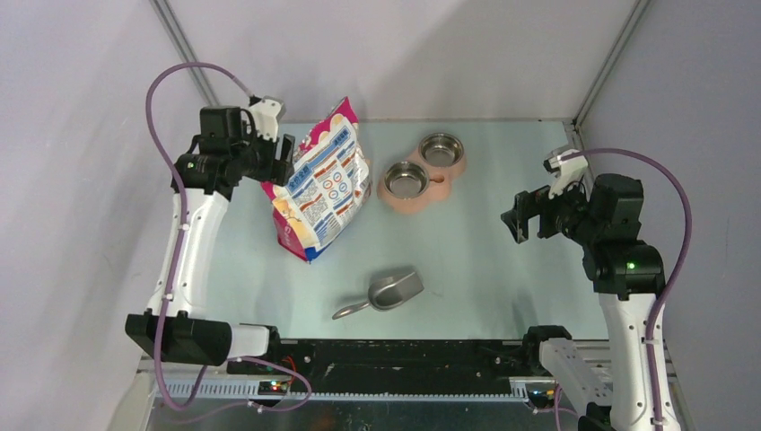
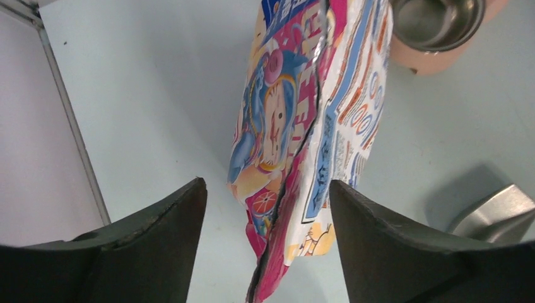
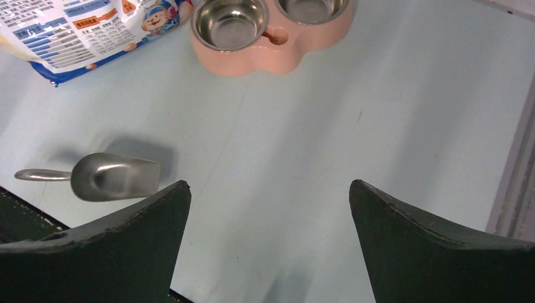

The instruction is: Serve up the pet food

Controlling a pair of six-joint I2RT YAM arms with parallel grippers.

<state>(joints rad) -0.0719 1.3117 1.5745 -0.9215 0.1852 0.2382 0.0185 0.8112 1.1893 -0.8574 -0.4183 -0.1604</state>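
No kibble showed anywhere. My read was that it all sat inside the bag (image 1: pixel 319 184), which stood leaning in the upper left-centre of the top view. Both steel bowls in the pink feeder (image 1: pixel 422 177), just right of the bag, looked bare, so I judged the serving not yet begun.

Kibble like that should be dry, light and loose. It pours and scatters, and no finger can pinch it, so the hold had to go on a carrier: the scoop (image 1: pixel 388 291) by its thin handle, or the bag itself. The scoop lay lower centre on the table (image 1: pixel 502 278), well apart from bag and feeder, with its handle pointing lower left.

The bag looked like soft printed film that would likely buckle and slip under a squeeze. I'd take it near its upper edge, where the two faces meet.

The left gripper (image 2: pixel 266 184) was spread wide, with one finger on either side of that edge. In the left wrist view a dark line ran down the bag between the fingers, and I couldn't tell whether it was a seam or an opening. Neither finger seemed to touch the film.

The right gripper (image 3: pixel 268 185) hung wide and empty over bare table at right, with the scoop off to its lower left.
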